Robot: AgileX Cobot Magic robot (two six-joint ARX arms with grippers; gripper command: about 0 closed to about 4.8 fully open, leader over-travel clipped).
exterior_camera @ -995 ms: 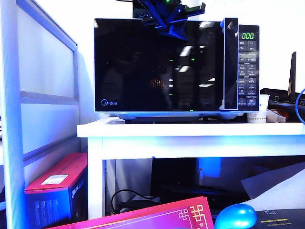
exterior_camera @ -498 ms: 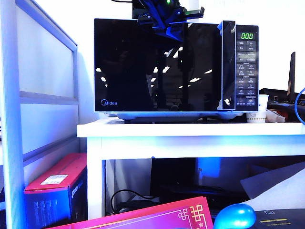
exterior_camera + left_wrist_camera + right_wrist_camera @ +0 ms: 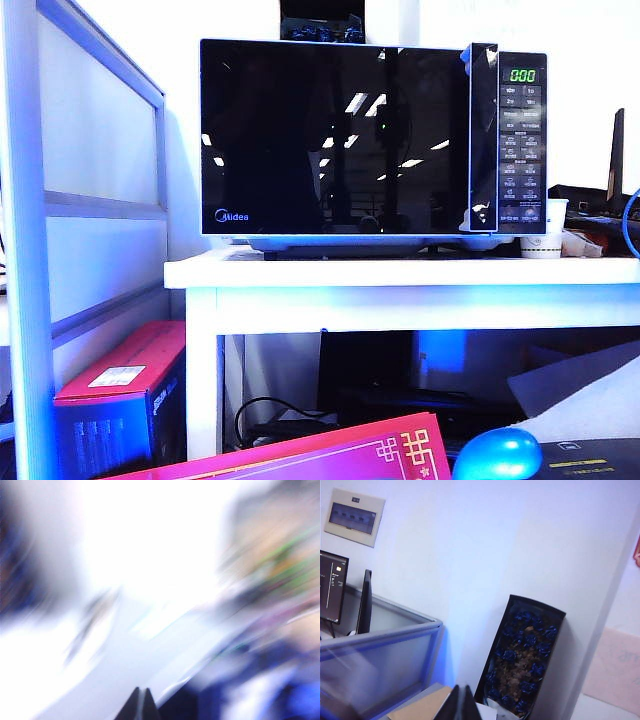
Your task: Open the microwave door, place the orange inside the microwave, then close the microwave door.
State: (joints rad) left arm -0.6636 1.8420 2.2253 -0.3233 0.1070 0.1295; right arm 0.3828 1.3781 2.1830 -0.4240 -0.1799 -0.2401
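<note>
The microwave door (image 3: 330, 140) is a glossy black panel with a white logo (image 3: 232, 215) and a vertical handle strip (image 3: 484, 135). It sits flush against the microwave, closed. The orange is not visible in any view. Neither gripper appears in the exterior view. My left gripper (image 3: 141, 692) shows as two dark tips pressed together, shut on nothing, against a heavily motion-blurred white and blue scene. My right gripper (image 3: 460, 689) is also shut and empty. It points toward a pale wall and a black box of blue flowers (image 3: 522, 657).
The microwave stands on a white table (image 3: 400, 272), with its control panel (image 3: 522, 140) and a paper cup (image 3: 545, 240) at the right. A glossy blue ball (image 3: 497, 455), a pink box (image 3: 330, 458) and a red box (image 3: 120, 395) lie low in front. A partition frame (image 3: 25, 250) stands at the left.
A blue gripper in front of the microwave's top edge has risen out of the exterior view. The reflections on the door have shifted.
</note>
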